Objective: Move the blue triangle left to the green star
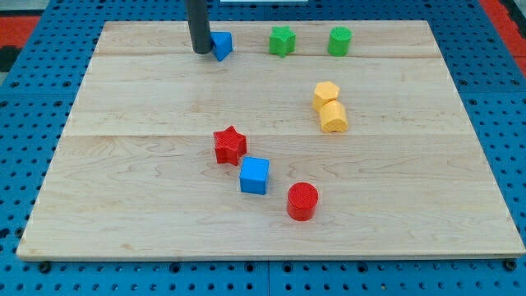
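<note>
You have no jaws to read here, only a dark rod holding nothing, and my tip (200, 51) rests near the top edge of the wooden board (123, 205), touching the view's left side of the blue triangle (222, 44). The green star (282, 40) sits to the view's right of that triangle along the same top edge, with a green cylinder (339, 40) further right. Nearer the right edge two yellow blocks (326, 95) (333, 117) touch, while the red star (230, 145), blue cube (255, 175) and red cylinder (302, 201) run diagonally across the middle toward the bottom edge.
</note>
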Robot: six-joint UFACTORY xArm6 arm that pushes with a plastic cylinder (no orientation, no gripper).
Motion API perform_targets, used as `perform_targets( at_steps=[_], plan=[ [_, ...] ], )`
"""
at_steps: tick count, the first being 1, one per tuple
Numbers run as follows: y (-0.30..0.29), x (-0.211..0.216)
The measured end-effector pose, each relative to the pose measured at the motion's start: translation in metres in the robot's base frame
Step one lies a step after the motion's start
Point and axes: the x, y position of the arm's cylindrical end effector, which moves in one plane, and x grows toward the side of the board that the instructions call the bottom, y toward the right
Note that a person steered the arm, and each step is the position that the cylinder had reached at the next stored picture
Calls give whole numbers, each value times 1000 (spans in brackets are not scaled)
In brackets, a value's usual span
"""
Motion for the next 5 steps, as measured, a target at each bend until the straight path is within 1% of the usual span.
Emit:
perform_targets(
  at_steps=[1,2,3,4,5],
  plan=[
    [0,-1],
    [0,-12],
    [3,-9],
    [6,53],
    [18,43]
  ],
)
